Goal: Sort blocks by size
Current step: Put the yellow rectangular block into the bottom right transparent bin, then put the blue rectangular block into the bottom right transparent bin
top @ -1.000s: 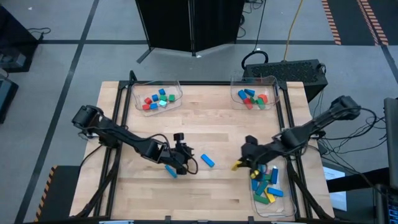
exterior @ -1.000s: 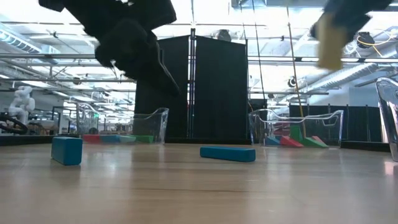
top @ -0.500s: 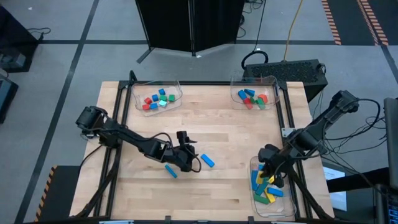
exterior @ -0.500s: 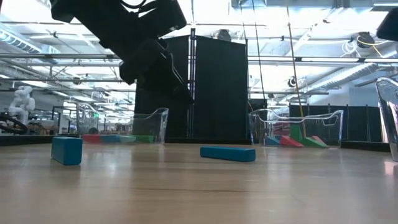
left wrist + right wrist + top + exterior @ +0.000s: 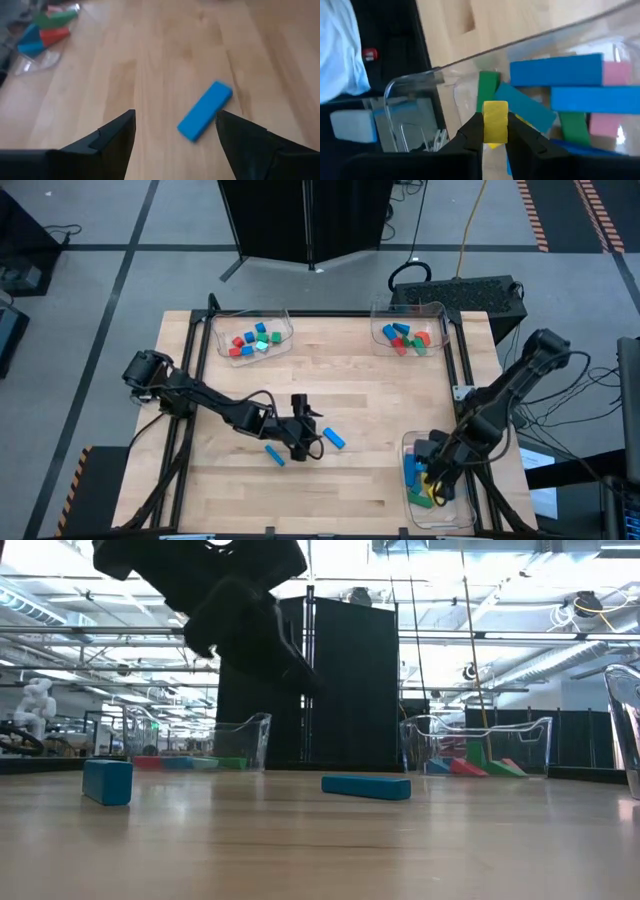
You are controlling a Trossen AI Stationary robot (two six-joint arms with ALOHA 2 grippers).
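Observation:
My left gripper [image 5: 312, 434] stands open low over the middle of the table. A blue bar [image 5: 205, 110] lies flat on the wood just beyond its fingertips. A smaller blue block [image 5: 275, 455] lies to its near left. My right gripper [image 5: 434, 478] is shut on a yellow block [image 5: 495, 112] over the near right clear tray [image 5: 452, 510]. In that tray blue, green, pink and yellow blocks [image 5: 560, 85] lie piled. In the low view the blue block [image 5: 108, 781] and the bar [image 5: 366, 787] rest on the wood. My right gripper pinches the yellow block's two opposite sides [image 5: 495, 134] between its two fingers. The block's end sticks out past the fingertips. The fingers slant steeply down from above. The block is lifted clear, above the blocks in the tray.
Two more clear trays with small coloured blocks stand at the far edge, one at the left [image 5: 252, 338] and one at the right [image 5: 408, 335]. Bare wood lies between them and the grippers. Dark frame rails run along the table's left and right sides.
My right gripper has carried the yellow block from the middle right of the table toward the right and near edges, over the near right tray, rolling and tipping more steeply down on the way. The two blue blocks have stayed where they were.

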